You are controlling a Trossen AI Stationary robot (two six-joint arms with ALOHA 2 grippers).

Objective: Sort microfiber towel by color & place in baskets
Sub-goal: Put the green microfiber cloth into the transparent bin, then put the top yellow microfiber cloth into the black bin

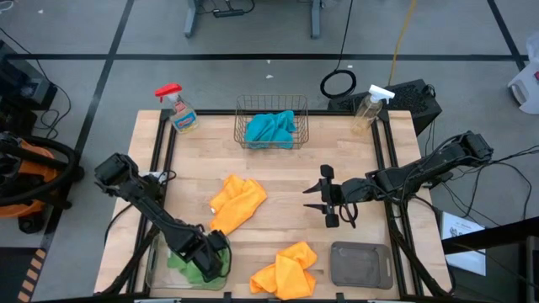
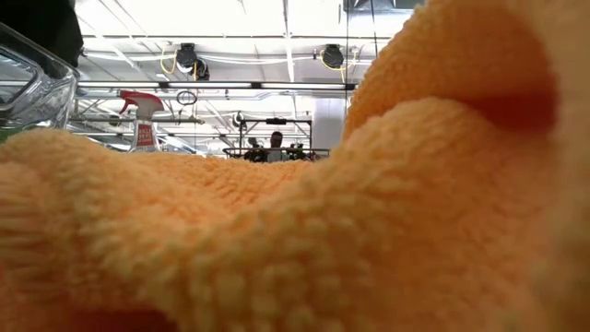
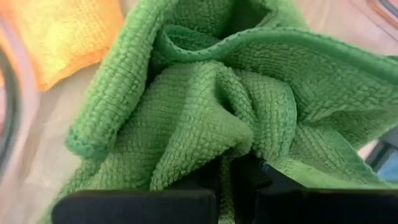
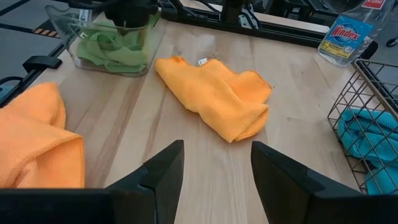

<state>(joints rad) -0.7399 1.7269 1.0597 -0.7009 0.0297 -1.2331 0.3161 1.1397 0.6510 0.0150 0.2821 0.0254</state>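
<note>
1. the left gripper (image 1: pixel 209 257) is down inside the clear plastic bin (image 1: pixel 160 278) at the near left corner of the table (image 1: pixel 278 164), its fingers closed on a green towel (image 3: pixel 205 112) that lies bunched in the bin.
2. in the left wrist view the green cloth fills the frame in folds, pinched between the two dark fingers (image 3: pixel 214 186), and an orange towel shows through the bin wall beside it.
3. the right gripper (image 1: pixel 324 198) hovers over the middle right of the table, its jaws part open and holding nothing; the right wrist view shows bare wood between its fingers (image 4: pixel 165 168).
4. one yellow-orange towel (image 1: pixel 236 202) lies crumpled near the table's centre, between the two grippers and apart from every basket.
5. a second yellow-orange towel (image 1: pixel 286 269) lies at the near edge, between the clear bin and the dark grey bin (image 1: pixel 360 264); it fills nearly the whole low view.
6. the dark grey bin sits at the near right with nothing visible in it.
7. the copper wire basket (image 1: pixel 271 105) stands at the far middle of the table with teal-blue towel (image 1: pixel 271 128) inside.
8. a spray bottle with a red trigger (image 1: pixel 177 108) stands at the far left, and a spray bottle with a white trigger (image 1: pixel 370 108) at the far right.
</note>
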